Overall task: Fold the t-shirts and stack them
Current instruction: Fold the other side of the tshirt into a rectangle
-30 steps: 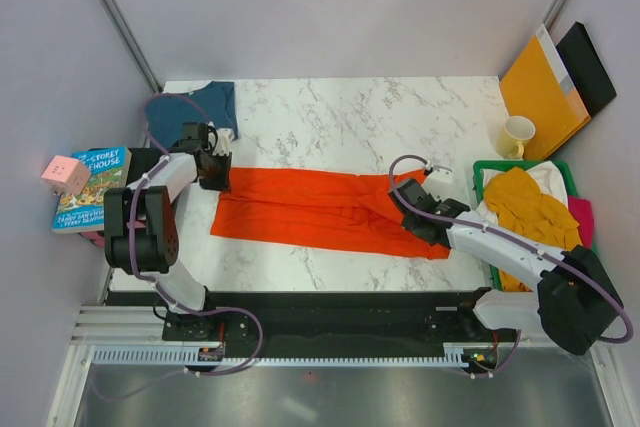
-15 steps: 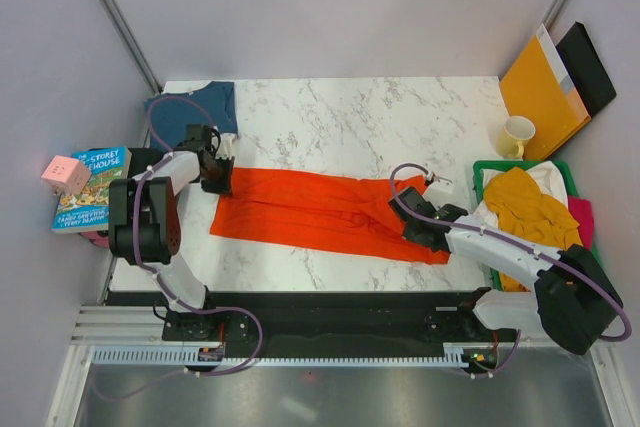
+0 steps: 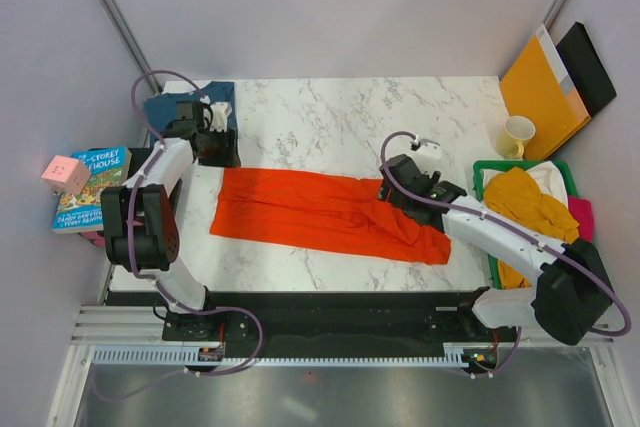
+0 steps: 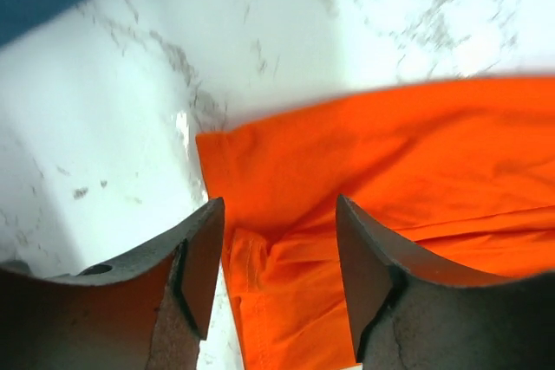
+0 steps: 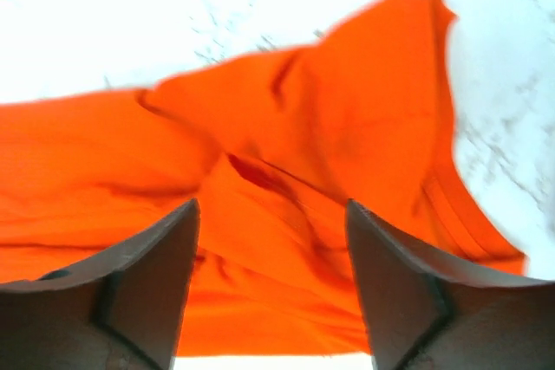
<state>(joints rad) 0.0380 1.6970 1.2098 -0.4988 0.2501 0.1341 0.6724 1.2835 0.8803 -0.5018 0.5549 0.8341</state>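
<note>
Orange-red t-shirt (image 3: 320,212): it lies flat across the middle of the tabletop (image 3: 340,117) as a long narrow band running left to right. The right end is rumpled, with the collar showing in the right wrist view.
Right pincer (image 3: 392,190): released, with nothing between its fingers. It hovers over the rumpled right end of the band, centre-right of the top view.
Left pincer (image 3: 216,152): released too, and empty. It hangs just beyond the band's upper-left corner, and that corner shows between its fingers in the left wrist view.
Step in hand: you look to be midway through folding this shirt. The lengthwise fold appears done, the crosswise fold not yet.
Next move: you probably need to bring each pincer down on its own end, pinch all the layers together, and carry one end over the other. Smooth the bunched right end first, or the fold will likely go crooked.
Green basket (image 3: 515,164): at the right edge, it holds a mustard shirt (image 3: 530,209) on top of other cloth, waiting for you.
Teal t-shirt (image 3: 225,95): it sits at the far upper-left corner, likely where your stack goes.
</note>
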